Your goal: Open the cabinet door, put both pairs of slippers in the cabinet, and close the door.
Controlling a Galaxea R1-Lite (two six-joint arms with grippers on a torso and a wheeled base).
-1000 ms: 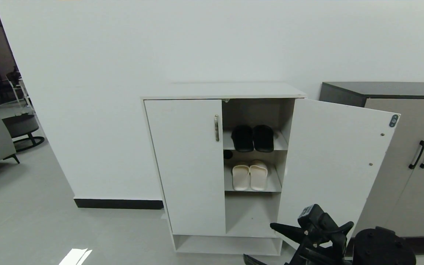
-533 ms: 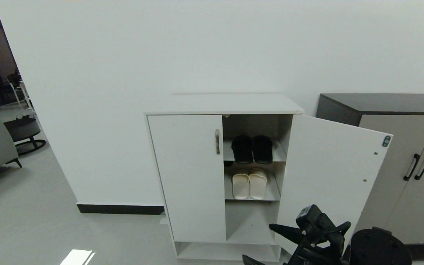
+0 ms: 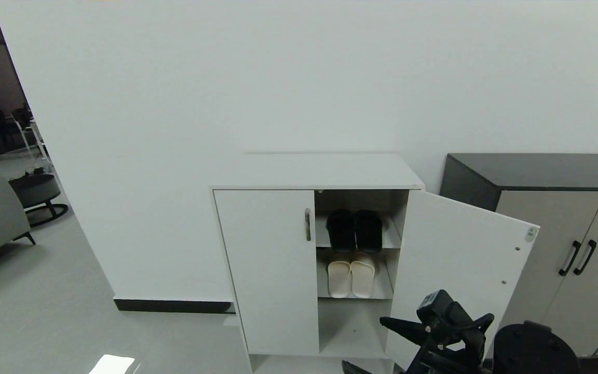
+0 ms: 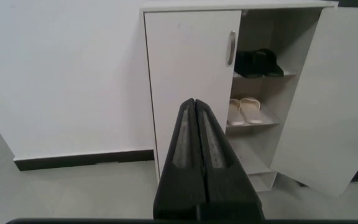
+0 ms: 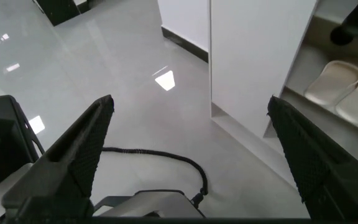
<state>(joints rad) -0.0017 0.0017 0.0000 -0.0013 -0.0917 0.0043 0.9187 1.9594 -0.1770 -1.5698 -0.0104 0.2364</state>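
left gripper (image 4: 195, 104): fingers pressed flat together, nothing held, pointing toward the cabinet front
right gripper (image 5: 188, 115): fingers spread wide, empty, low above the glossy grey floor (image 5: 135, 62) by the cabinet's base
pair of black slippers (image 3: 354, 230): side by side on the upper shelf
pair of cream slippers (image 3: 351, 271): on the shelf just below
white two-door cabinet (image 3: 265, 270): left door shut, right door (image 3: 454, 275) swung open, with the cabinet against the white wall

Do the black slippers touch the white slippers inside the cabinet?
Apart. In the head view the black slippers lie on the upper shelf, the white slippers on the lower shelf, and the upper shelf's board separates them.
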